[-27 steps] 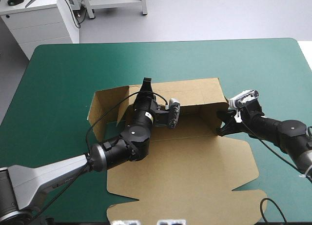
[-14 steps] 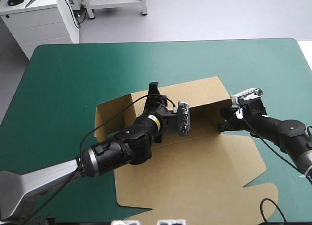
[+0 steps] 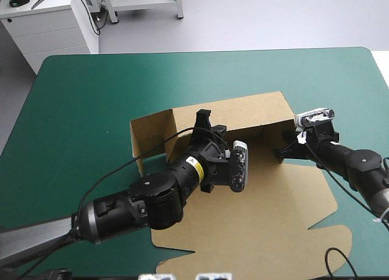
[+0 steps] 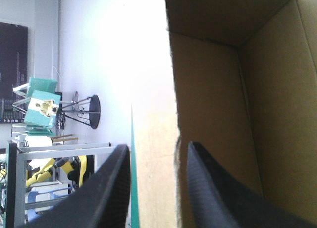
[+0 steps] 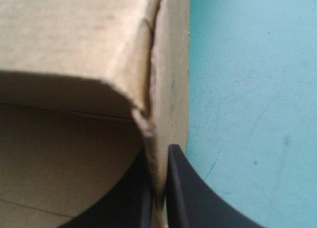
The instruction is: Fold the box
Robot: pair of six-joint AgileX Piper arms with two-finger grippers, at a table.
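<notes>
The brown box lies mid-table with its back wall and both side walls raised and its lid flat toward the front. My left gripper reaches from inside over the back wall. In the left wrist view the left gripper is open, with the wall's top edge standing between the fingers, close to one of them. My right gripper is at the box's right wall. The right wrist view shows the right gripper shut on that wall's corner.
Bare teal-green cover surrounds the box, widest on the far side and the left. The lid's front flap ends near the table's front edge. The table's right edge runs close behind my right arm.
The box has slid to the right and turned slightly, with both grippers moving along with it. My left arm has swung further right across the box floor.
</notes>
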